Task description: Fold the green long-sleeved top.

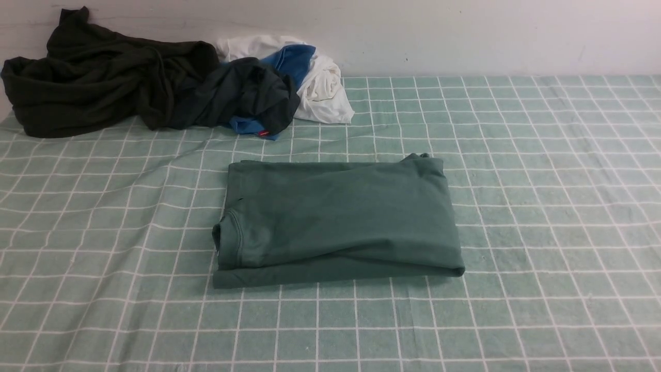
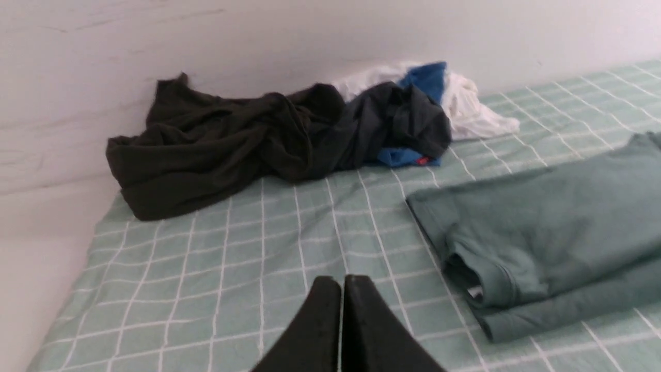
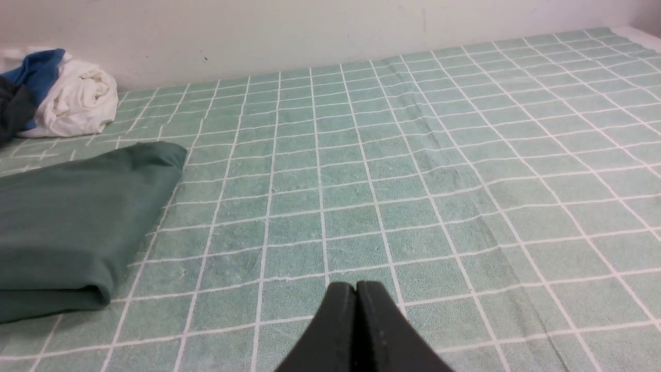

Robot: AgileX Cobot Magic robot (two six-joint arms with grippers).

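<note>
Regripping the top (image 1: 341, 217) near its table's-front-edge side could drag loose layers askew (collar side looks bunched). Both claws (image 2: 343, 279) (image 3: 356, 284) closed, empty.

The right wrist view cuts off the green top (image 3: 88, 217).

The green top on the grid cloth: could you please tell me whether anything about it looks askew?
Yes, slightly: the green top lies folded, but its near edge slants, exposing a lower layer.
</note>
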